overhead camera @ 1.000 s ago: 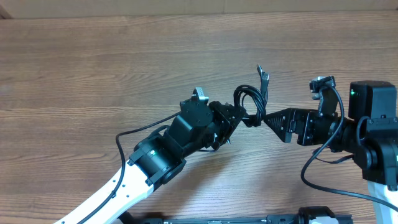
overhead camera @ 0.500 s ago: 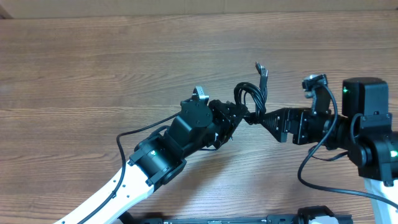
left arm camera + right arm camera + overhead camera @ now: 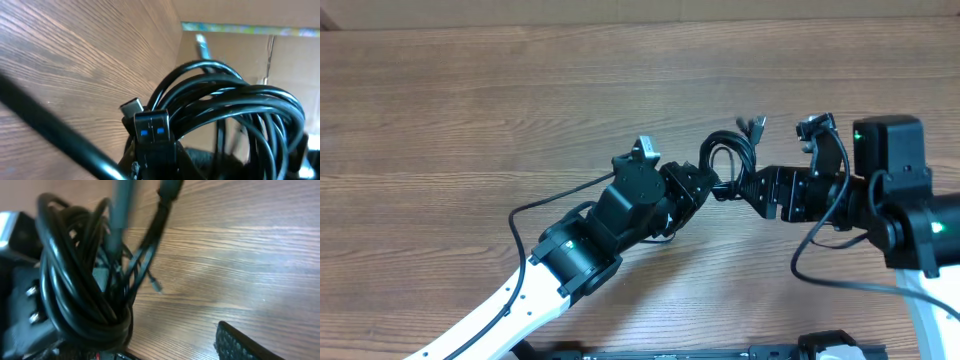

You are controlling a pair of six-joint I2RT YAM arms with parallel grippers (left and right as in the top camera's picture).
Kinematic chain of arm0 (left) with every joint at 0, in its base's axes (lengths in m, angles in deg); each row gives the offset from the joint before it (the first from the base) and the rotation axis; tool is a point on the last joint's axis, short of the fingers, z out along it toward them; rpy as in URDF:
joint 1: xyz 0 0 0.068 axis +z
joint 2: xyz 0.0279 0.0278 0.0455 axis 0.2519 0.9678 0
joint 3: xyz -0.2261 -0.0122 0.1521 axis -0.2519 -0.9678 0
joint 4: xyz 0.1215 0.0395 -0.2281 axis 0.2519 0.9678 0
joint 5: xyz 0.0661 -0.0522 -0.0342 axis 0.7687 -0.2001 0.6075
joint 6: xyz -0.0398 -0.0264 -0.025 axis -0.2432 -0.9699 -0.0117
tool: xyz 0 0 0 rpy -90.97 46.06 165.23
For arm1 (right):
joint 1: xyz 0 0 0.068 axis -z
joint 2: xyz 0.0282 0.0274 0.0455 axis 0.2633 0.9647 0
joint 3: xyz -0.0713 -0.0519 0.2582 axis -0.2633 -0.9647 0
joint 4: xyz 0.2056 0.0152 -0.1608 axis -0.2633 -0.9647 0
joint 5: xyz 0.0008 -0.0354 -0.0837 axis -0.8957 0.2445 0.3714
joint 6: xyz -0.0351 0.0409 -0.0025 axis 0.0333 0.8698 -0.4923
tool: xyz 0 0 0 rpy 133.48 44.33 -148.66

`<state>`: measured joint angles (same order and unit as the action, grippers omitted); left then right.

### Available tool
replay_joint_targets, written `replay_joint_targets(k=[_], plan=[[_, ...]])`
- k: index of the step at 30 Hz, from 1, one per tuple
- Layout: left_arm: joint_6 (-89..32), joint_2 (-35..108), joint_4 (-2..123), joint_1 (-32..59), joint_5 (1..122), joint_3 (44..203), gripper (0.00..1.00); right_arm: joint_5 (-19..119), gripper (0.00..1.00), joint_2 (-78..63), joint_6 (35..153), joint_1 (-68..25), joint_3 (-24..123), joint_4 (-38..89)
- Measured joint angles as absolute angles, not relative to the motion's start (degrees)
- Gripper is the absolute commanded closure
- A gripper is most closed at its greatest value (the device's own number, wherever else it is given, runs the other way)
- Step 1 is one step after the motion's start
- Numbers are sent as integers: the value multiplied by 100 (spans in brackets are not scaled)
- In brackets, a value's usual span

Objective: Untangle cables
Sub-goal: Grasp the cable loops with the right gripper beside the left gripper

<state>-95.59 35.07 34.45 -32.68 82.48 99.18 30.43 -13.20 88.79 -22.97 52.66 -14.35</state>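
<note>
Cables (image 3: 724,160) bunched in a looped coil above mid-table (image 3: 470,100), between both grippers.
Left gripper (image 3: 706,188) clamped narrow on the coil's lower part. Right gripper (image 3: 742,188) meets the same bundle from the other side with its jaws wide. In the right wrist view its one visible finger pad (image 3: 237,342) stands apart from the coil (image 3: 80,280); can't tell if it touches cable anywhere. Left wrist view: loops (image 3: 225,105) crowd the lens, with a black plug with blue marks (image 3: 152,131) and a silver tip (image 3: 132,106) in front. Loose plug ends (image 3: 756,124) stick up from the coil's top.
</note>
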Motion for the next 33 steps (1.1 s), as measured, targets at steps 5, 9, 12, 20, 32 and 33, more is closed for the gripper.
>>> replay_joint_targets(k=[5, 9, 12, 20, 32, 33], plan=[[-8960, 3512, 3440, -3268, 8125, 9918, 96, 3358, 30, -1119, 9093, -2297, 5266, -1437], [-8410, 3512, 3419, -3268, 7981, 9918, 96, 3799, 31, -1093, 9364, -2299, 5266, -1542], [-8136, 3512, 3416, -3270, 7898, 9918, 96, 4092, 32, -1093, 9560, -2312, 5266, -1645], [-7572, 3512, 3401, -3268, 7800, 9918, 96, 4398, 32, -1093, 9742, -2323, 5266, -1675], [-7706, 3512, 4035, -2890, 7763, 9918, 96, 4536, 20, -1091, 9818, -2323, 5266, -1922], [-7732, 3512, 4059, -2824, 7771, 9918, 96, 4536, 20, -1091, 9816, -2323, 5266, -1922]])
